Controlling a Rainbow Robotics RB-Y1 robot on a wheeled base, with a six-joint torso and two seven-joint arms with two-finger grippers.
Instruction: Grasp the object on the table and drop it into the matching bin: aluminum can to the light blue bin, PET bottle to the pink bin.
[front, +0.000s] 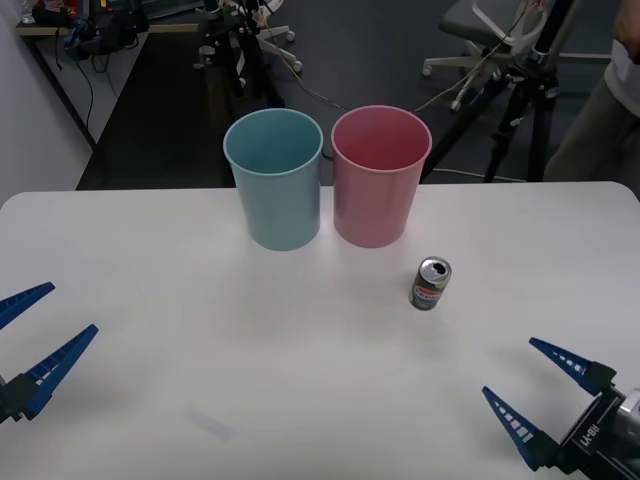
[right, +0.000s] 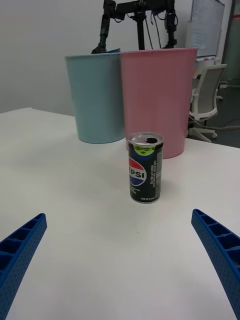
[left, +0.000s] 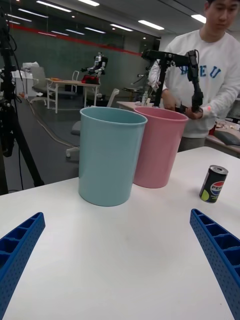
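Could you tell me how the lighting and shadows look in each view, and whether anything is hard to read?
Front view: even light, the can and both bins throw only faint shadows on the white table. Right wrist view: the can's label reads sharply, and the wall behind is bright. Left wrist view: ceiling strip lights glow in a dim room, and the blue bin stays clear.

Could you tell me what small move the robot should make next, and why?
Probably the right gripper should advance toward the aluminum can. The can stands upright on the table, in front of the pink bin and nearer this gripper than the left gripper. Its fingers are open, and the right wrist view shows the can centred between them, untouched.
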